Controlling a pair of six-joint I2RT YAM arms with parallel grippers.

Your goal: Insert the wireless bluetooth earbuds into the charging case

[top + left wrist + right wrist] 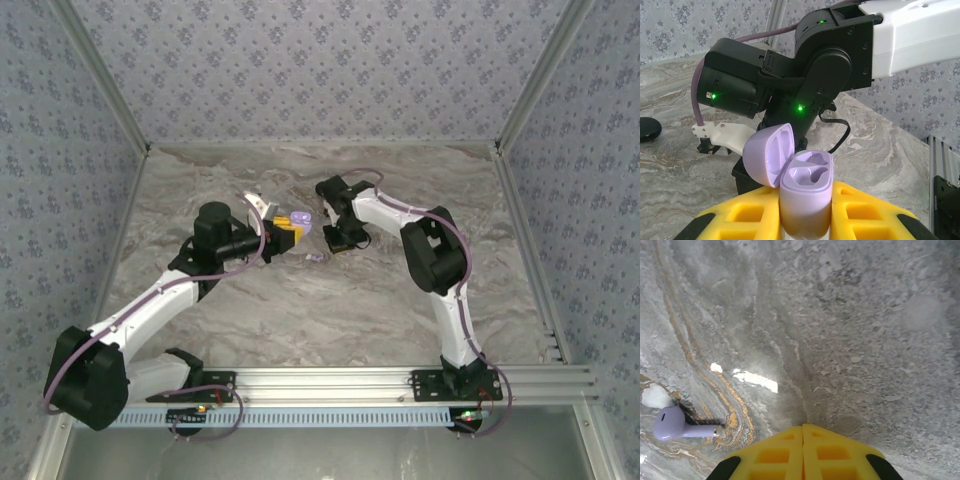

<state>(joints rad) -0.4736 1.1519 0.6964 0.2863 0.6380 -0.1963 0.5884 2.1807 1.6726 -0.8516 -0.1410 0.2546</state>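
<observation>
My left gripper (805, 195) is shut on the charging case (805, 200), a pale lavender case held upright between the yellow pads (867, 212). Its lid (767, 152) is swung open to the left, and both wells are empty. From above, the case (303, 222) sits at the left gripper's (288, 229) tip, mid-table. One lavender earbud (677, 425) with a short stem lies on the marble, to the left of my right gripper (803, 428). That gripper is shut with nothing between its pads, just over the table. A small lavender bit (316, 258) lies below the two grippers.
The right arm's black wrist (805, 75) looms close behind the open case. A black round object (647, 129) lies on the table to the left. A pale blob (655, 395) sits just above the earbud. Papered walls and metal rails (350, 380) bound the marble table (330, 310).
</observation>
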